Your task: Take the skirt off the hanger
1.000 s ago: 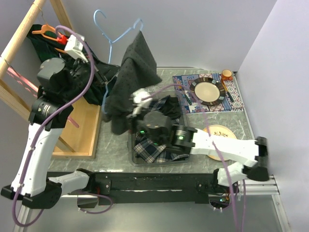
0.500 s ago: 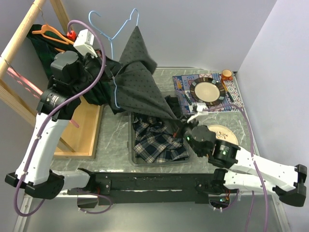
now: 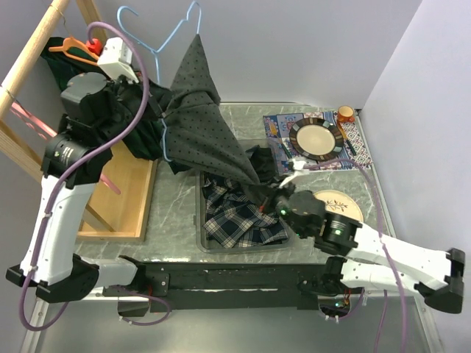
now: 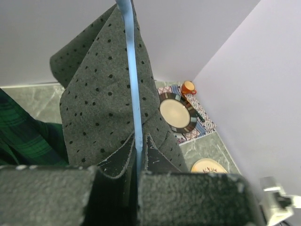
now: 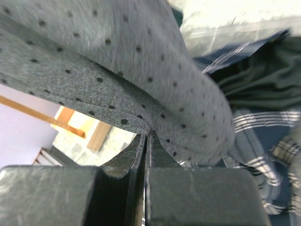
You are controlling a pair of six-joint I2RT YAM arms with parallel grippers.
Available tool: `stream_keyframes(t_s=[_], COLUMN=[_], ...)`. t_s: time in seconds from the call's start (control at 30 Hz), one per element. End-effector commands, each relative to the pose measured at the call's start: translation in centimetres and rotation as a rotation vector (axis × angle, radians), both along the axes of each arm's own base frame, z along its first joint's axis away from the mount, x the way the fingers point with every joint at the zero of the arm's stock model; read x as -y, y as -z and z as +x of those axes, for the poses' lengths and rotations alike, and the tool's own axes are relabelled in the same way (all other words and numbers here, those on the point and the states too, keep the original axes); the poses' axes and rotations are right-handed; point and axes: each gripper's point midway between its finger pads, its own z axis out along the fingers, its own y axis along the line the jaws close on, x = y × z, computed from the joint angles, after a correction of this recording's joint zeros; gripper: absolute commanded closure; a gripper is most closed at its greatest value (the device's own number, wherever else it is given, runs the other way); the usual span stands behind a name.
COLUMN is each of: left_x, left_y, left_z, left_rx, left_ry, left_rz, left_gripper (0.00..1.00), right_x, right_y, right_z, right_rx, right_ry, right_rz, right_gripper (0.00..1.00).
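Clamped on the blue hanger (image 4: 133, 94), my left gripper (image 4: 137, 162) holds it high at the far left. My right gripper (image 5: 146, 141) pinches the skirt's (image 3: 202, 129) lower corner near the bin (image 3: 200, 220). Skirt stretches taut between us, far-left to near-right, so I judge pulling nearer and rightward slides it off.

Plain pale lavender walls (image 3: 309, 44) meet in a corner behind a grey marbled bench (image 3: 173, 209). A wooden rack (image 3: 33, 51) stands at the left, evenly lit.
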Motion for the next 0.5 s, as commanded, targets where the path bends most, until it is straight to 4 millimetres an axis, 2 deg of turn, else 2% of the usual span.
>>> stream_keyframes(t_s=[0.0,0.07,0.1,0.17,0.27,0.47], left_x=[-3.3,-3.7,-3.9,-3.8,-3.6,-2.7], left_y=[-7.6,-8.4,-9.7,-10.4,-12.0,-10.3], left_z=[-1.9,-2.1,-2.5,-2.8,-4.0,-3.4], left_rx=[0.238,0.251,0.276,0.282,0.329,0.3], left_ry=[-0.105,-0.118,-0.121,-0.112,-0.079,-0.045], left_rz=[-0.031,-0.023,-0.034,-0.04,-0.082,-0.101], left_gripper=[0.99,0.99,0.99,0.99,0.99,0.99], right_x=[-0.6,-0.6,-0.5,-0.3,0.3,1.3], right_y=[4.9,7.6,8.1,9.3,9.6,8.5], right_z=[0.2,-0.1,-0.2,-0.6,-0.8,-1.3], right_rx=[-0.101,-0.153,-0.164,-0.181,-0.189,-0.18], right_ry=[0.015,0.017,0.019,0.021,0.034,0.036], right_rz=[-0.058,-0.065,-0.063,-0.071,-0.074,-0.034], right_gripper=[1.0,1.0,1.0,1.0,1.0,1.0])
